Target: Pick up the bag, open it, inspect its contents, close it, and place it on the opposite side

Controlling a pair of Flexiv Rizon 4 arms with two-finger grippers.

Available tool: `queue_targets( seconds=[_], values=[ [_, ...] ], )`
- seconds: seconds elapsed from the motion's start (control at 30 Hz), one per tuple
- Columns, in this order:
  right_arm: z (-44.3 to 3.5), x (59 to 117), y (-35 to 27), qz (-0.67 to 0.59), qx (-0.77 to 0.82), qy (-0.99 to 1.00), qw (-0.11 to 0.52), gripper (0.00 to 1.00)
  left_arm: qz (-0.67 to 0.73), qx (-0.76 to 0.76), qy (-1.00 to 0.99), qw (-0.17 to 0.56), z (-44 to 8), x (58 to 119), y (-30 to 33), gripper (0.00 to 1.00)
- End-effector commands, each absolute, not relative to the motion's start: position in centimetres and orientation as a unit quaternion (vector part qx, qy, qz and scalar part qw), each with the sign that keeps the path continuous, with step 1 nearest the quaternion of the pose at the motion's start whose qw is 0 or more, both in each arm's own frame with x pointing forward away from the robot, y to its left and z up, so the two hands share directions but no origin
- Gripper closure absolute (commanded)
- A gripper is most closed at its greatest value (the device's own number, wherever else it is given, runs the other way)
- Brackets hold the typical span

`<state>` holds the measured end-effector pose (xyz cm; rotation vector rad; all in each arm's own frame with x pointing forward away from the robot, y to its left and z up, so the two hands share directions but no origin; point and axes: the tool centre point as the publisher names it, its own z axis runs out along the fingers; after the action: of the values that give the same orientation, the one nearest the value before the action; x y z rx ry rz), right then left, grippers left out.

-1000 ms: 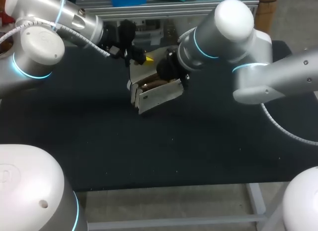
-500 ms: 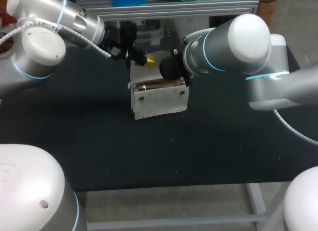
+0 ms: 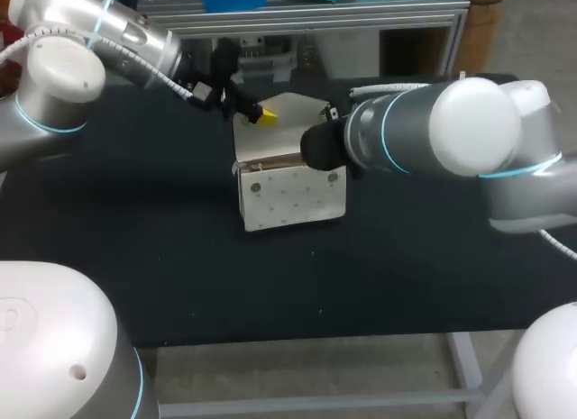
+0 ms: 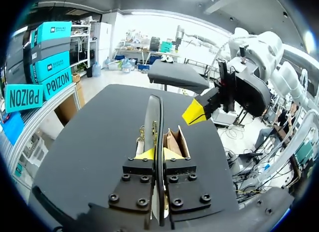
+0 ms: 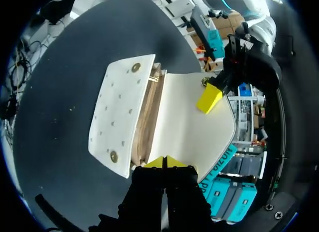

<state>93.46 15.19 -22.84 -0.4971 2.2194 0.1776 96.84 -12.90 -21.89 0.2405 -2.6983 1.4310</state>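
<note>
I count one bag [image 3: 293, 198], cream and studded, held in the air near the middle of the bench's [image 3: 135, 221] far edge with its flap [image 3: 287, 122] raised. Both my grippers are on it. The head view hides the tips of my right gripper [image 5: 164, 162]. Its wrist view shows it pinched on the bag's side edge and shows the bag's brown inside. My left gripper [image 4: 158, 154] is clamped on the flap's edge.
</note>
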Motion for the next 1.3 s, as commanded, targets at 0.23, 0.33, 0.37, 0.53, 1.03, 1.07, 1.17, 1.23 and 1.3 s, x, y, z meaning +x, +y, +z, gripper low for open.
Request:
queue_targets(
  seconds=[0.23, 0.33, 0.37, 0.53, 1.03, 1.07, 1.17, 1.23, 1.3],
  values=[
    [-23.7, 86.6, 13.4, 0.054, -0.186, 0.884, 0.425, 1.00, 0.467, 0.086, -0.873, 0.111, -26.0, 101.3, -14.9, 1.00],
    [-24.2, 85.9, 13.2, 0.054, -0.182, 0.886, 0.422, 1.00, 0.464, 0.087, -0.877, 0.088, -26.7, 102.1, -14.8, 1.00],
    [-24.5, 85.8, 13.1, 0.056, -0.181, 0.887, 0.421, 1.00, 0.463, 0.085, -0.879, 0.076, -26.9, 102.3, -14.7, 1.00],
    [-27.5, 85.9, 12.8, 0.059, -0.171, 0.901, 0.394, 1.00, 0.473, 0.053, -0.879, 0.036, -27.9, 102.9, -14.2, 1.00],
    [-33.6, 89.2, 13.6, 0.071, -0.140, 0.926, 0.343, 1.00, 0.475, 0.037, -0.879, 0.010, -29.7, 103.0, -13.6, 1.00],
    [-33.8, 89.4, 13.7, 0.068, -0.138, 0.926, 0.345, 1.00, 0.469, 0.036, -0.883, 0.007, -29.8, 103.0, -13.6, 1.00],
    [-34.1, 89.5, 14.0, 0.072, -0.139, 0.922, 0.354, 1.00, 0.458, 0.033, -0.888, 0.007, -30.2, 103.0, -13.9, 1.00],
    [-34.3, 89.5, 14.3, 0.069, -0.139, 0.920, 0.359, 1.00, 0.448, 0.041, -0.893, 0.011, -30.6, 103.1, -14.1, 1.00],
    [-34.6, 89.3, 14.3, 0.066, -0.135, 0.922, 0.358, 1.00, 0.444, 0.046, -0.895, 0.013, -30.8, 103.3, -14.0, 1.00]
  ],
)
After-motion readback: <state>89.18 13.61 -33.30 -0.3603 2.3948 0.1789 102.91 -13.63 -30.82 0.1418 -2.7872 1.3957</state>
